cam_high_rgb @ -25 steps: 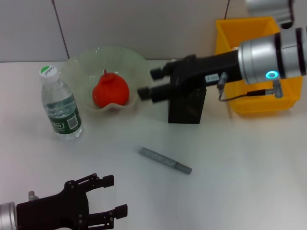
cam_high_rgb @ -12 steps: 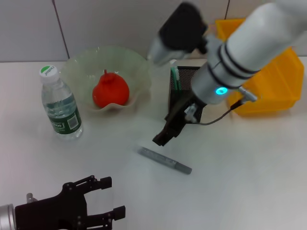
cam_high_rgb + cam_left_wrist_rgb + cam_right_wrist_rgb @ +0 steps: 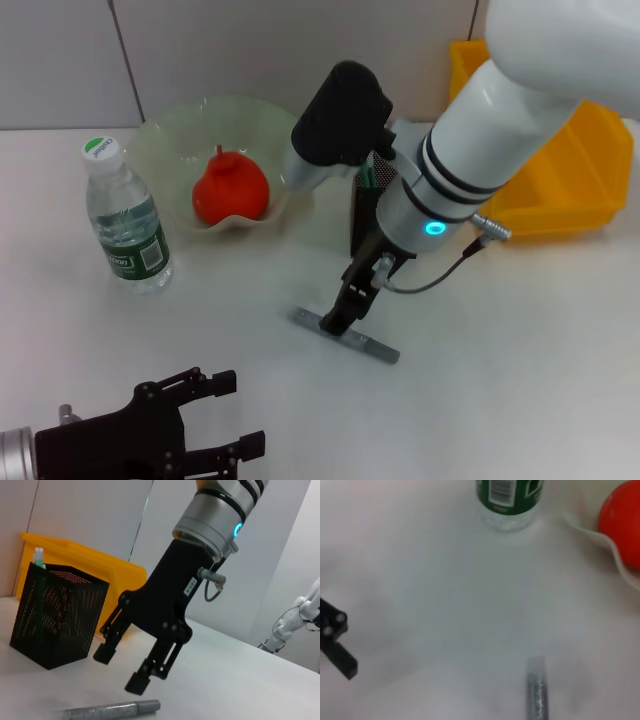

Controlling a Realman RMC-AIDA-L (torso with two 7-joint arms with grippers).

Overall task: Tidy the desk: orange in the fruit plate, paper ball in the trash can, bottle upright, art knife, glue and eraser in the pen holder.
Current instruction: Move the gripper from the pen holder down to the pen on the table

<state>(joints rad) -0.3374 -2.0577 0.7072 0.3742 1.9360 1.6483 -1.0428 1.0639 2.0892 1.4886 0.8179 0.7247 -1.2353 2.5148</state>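
Above one art knife [image 3: 345, 336]: right pincer [image 3: 335, 318] wide; left pincer [image 3: 235, 413] wide; one bottle [image 3: 126, 217] upright.

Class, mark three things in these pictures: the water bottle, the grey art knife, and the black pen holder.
Bottle [image 3: 128, 222]: head view, on its green label.
Art knife [image 3: 352, 340]: head view, on the grey handle lying flat on the desk.
Pen holder [image 3: 56, 615]: left wrist view, on the mesh front wall.

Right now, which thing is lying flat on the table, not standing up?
The grey art knife, lying flat under the open right gripper. The bottle and black pen holder both stand upright.
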